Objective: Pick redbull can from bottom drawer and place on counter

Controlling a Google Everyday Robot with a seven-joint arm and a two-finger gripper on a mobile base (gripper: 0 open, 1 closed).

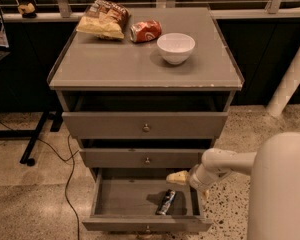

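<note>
The redbull can (165, 202) lies on its side in the open bottom drawer (115, 201), right of its middle. The drawer is pulled out, its knob (147, 229) at the front. My gripper (177, 177) hangs over the drawer's right rear part, just above and behind the can, with its yellowish tip pointing left. The white arm reaches in from the lower right. The counter (115, 64) is the grey top of the cabinet above.
On the counter stand a white bowl (176, 47), a red-orange soda can (145, 31) on its side and a chip bag (103, 20). The two upper drawers (146, 126) stick out slightly. A cable (66, 174) runs on the floor at left. A white pipe (291, 79) stands at right.
</note>
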